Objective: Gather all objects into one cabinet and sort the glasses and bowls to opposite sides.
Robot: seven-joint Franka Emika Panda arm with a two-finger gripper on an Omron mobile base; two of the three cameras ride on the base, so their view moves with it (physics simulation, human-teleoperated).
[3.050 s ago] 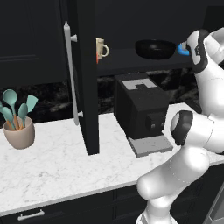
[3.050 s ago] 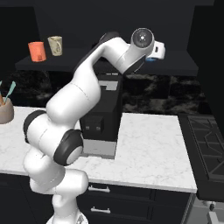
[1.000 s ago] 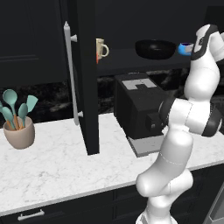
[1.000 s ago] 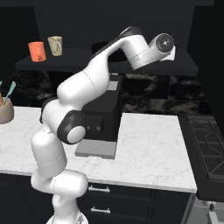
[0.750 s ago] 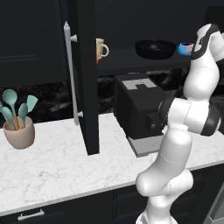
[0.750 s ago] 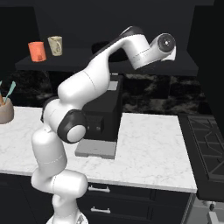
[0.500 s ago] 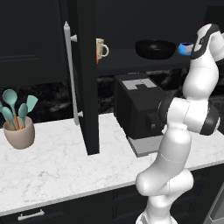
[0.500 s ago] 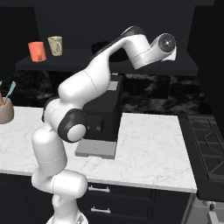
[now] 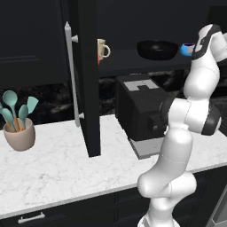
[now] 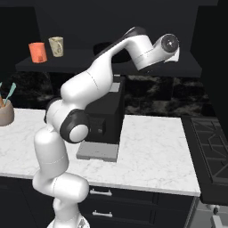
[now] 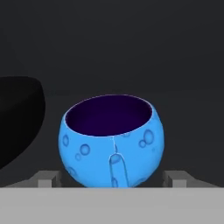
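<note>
A bright blue mug (image 11: 111,140) with a dark inside stands upright on the cabinet shelf (image 9: 133,64), its handle facing the hand camera. My gripper (image 11: 111,178) is open, one fingertip (image 11: 48,178) on each side of the mug's base with a small gap to it. In the left base view the blue mug (image 9: 187,48) sits at the shelf's right end beside my gripper (image 9: 191,49). The wide black bowl (image 9: 157,48) is just left of it. The cream mug (image 10: 56,46) and the orange mug (image 10: 38,52) stand at the shelf's left end.
The tall black cabinet door (image 9: 86,80) with its silver bar handle (image 9: 71,75) hangs open over the marble counter (image 9: 66,168). A black coffee machine (image 9: 142,111) stands below the shelf. A pot of utensils (image 9: 20,133) is at the left, a stove (image 10: 211,147) at the right.
Since three seconds ago the arm has straightened upward and the hand has settled at the shelf's right end. Over the last second the arm shifts slightly.
</note>
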